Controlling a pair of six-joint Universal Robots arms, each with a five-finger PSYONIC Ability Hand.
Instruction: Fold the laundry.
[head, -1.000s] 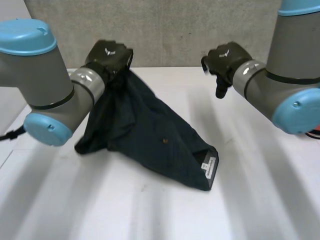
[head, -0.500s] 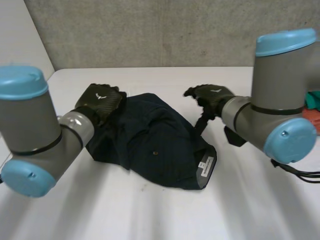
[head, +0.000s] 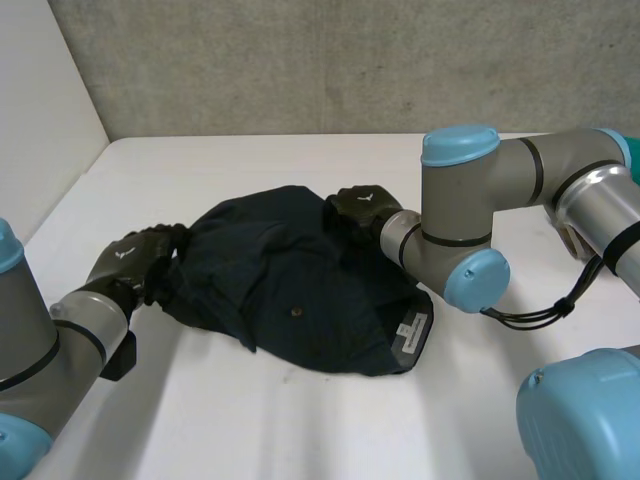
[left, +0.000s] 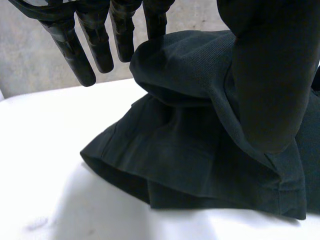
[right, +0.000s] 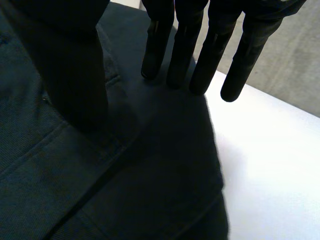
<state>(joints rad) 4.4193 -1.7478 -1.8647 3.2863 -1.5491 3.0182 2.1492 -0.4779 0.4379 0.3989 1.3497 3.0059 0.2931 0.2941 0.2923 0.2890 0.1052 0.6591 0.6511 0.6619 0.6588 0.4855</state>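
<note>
The dark navy garment is being seen bunched in a low heap at the middle of the white table, with a small button facing up on its near part and a white label showing at its near right corner. The left hand is being held low at the garment's left edge, and there the cloth is being gathered up toward it in a raised fold. In the left wrist view that fold is being pinched between the broad thumb and the nearest finger, while the other fingers are being held straight and clear of the cloth, above the bare table beside the hem. Below the hand, the rest of the edge is being draped down onto the table in soft layers. Over on the other side, the right hand is being laid on top of the garment's far right part, with the right arm being reached in across the table from the right. In the right wrist view its fingers are being kept straight and spread, their tips being set down on the cloth just beside its edge, where the white table begins. Its thumb is being rested flat on the cloth apart from them, and nothing is being gripped between them.
</note>
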